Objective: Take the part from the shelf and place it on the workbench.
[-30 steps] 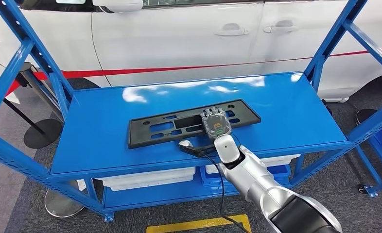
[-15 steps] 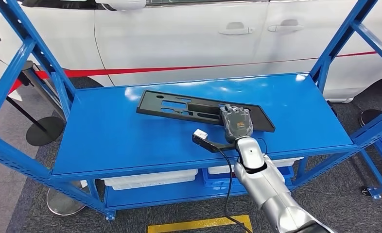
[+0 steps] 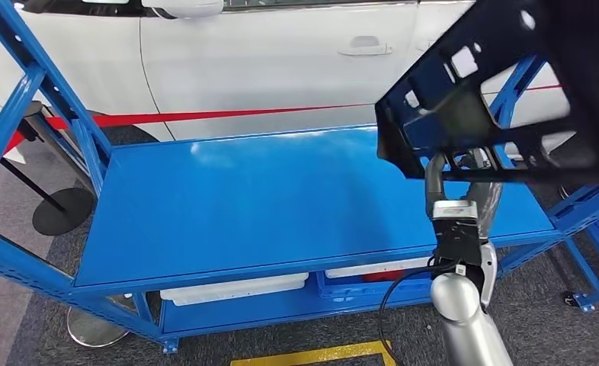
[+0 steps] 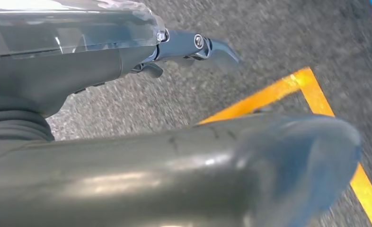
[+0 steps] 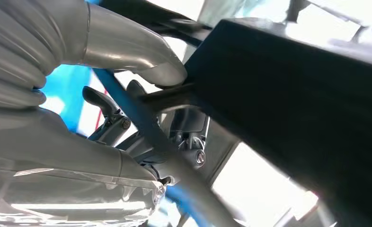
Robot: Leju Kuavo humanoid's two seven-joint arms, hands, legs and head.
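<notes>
Over the blue shelf (image 3: 266, 206), in the head view, the black part (image 3: 494, 84) is being held high in the air, tilted, close to the camera and well clear of the shelf top. It is being gripped from below by the right robot hand (image 3: 464, 169), whose silver forearm is rising from the lower right. A white car (image 3: 281, 61) is being seen behind the shelf, and white bins (image 3: 235, 286) are sitting on the lower level. The pick-up is judged done; the carry and the placing on the bench are judged left to do, and no bench is being shown.

In the left wrist view, the left robot hand (image 4: 193, 47) is hanging over grey floor crossed by a yellow line (image 4: 316, 104). Nothing is being held, and its fingers are spread open.

In the right wrist view, the part (image 5: 297, 104) is being pinched between the thick grey thumb (image 5: 141, 52) and the darker fingers (image 5: 174, 127), with blue shelf framing passing behind.
</notes>
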